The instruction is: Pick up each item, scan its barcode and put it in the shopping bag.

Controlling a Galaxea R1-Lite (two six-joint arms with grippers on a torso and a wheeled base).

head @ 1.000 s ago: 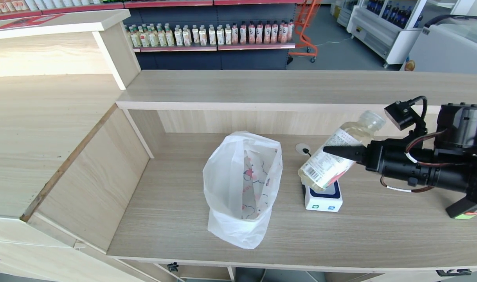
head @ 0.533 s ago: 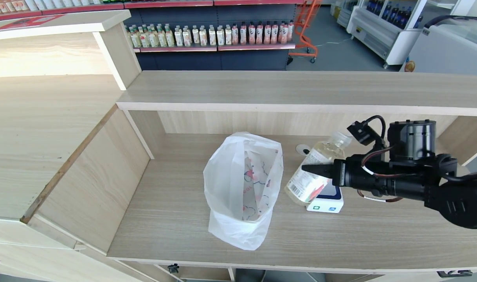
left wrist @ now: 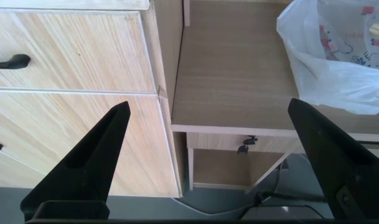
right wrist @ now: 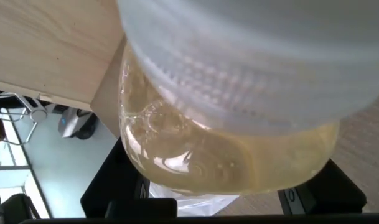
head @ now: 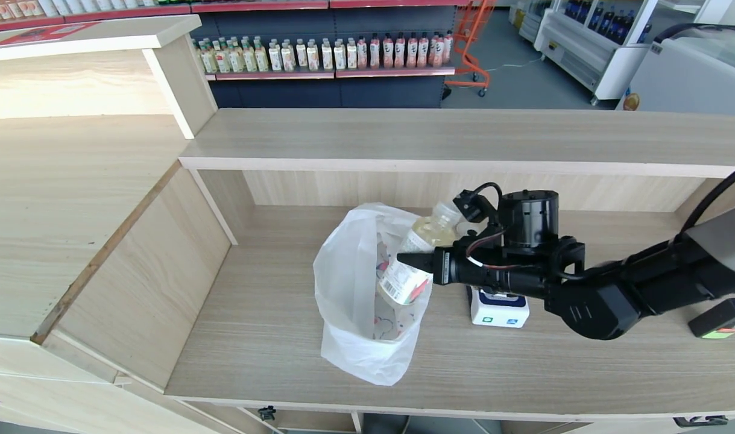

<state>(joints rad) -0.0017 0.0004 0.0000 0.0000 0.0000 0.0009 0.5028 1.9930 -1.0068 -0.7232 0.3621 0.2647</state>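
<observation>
My right gripper (head: 416, 260) is shut on a clear bottle (head: 414, 256) of pale yellow drink with a white cap and a white label. The bottle hangs tilted, its bottom end over the open mouth of the white shopping bag (head: 349, 301) in the middle of the counter. Up close in the right wrist view, the bottle (right wrist: 233, 155) shows its cap and neck. A small white barcode scanner (head: 498, 308) sits on the counter just right of the bag, under my right arm. My left gripper (left wrist: 208, 162) hangs open higher than the counter's front edge, with the bag (left wrist: 338, 50) farther off.
The wooden counter (head: 584, 361) has a raised back ledge (head: 463, 135) and a side wall (head: 138, 277) at the left. A round cable hole (head: 463, 228) lies behind the scanner. Drawers with dark handles (left wrist: 9, 61) are under the counter. Store shelves of bottles (head: 319, 54) stand behind.
My right arm has carried the bottle leftward from above the scanner to the mouth of the shopping bag. The bag and scanner have stayed put.
</observation>
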